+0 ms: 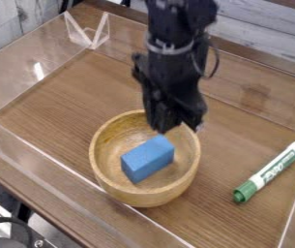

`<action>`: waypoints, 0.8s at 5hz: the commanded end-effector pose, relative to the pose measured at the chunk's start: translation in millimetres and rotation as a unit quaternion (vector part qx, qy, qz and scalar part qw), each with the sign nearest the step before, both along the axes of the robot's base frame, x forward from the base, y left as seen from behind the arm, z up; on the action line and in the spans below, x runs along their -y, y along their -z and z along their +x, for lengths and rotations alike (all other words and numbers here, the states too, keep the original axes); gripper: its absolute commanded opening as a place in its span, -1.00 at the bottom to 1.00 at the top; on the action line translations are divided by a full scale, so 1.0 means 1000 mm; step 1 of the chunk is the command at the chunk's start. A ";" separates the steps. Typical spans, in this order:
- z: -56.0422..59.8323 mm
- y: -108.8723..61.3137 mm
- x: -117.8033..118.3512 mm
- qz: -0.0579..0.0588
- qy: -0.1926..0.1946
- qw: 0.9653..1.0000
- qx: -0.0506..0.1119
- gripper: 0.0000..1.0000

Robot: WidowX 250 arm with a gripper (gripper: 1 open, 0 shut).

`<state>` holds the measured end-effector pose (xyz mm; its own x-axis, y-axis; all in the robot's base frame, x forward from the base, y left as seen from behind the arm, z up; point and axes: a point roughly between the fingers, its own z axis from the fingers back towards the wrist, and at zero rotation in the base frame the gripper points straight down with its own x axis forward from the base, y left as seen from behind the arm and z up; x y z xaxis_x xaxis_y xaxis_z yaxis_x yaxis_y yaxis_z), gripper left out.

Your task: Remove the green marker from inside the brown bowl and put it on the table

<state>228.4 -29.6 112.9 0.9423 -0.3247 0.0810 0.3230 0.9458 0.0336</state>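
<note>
Already the green marker [269, 172] lies on the table [73, 107] at lower right, outside the brown bowl [143, 157] — only a blue block [147, 158] sits inside. Our gripper [173, 120] hangs above the bowl's far rim, empty; finger gap we cannot tell. We just clear away upward — no regrasp.

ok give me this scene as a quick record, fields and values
marker: green marker lying on the table, right of the bowl, not touching it
bowl: brown bowl upright on the table
bowl contents: blue block
gripper: gripper above the bowl's far rim, pointing down, holding nothing visible
walls: clear walls round the table
</note>
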 end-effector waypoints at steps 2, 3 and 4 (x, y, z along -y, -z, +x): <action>0.006 -0.017 -0.004 -0.002 -0.006 0.999 0.037 1.00; 0.005 -0.014 -0.003 -0.002 -0.004 0.999 0.037 1.00; 0.003 -0.008 -0.004 -0.003 -0.007 0.999 0.034 1.00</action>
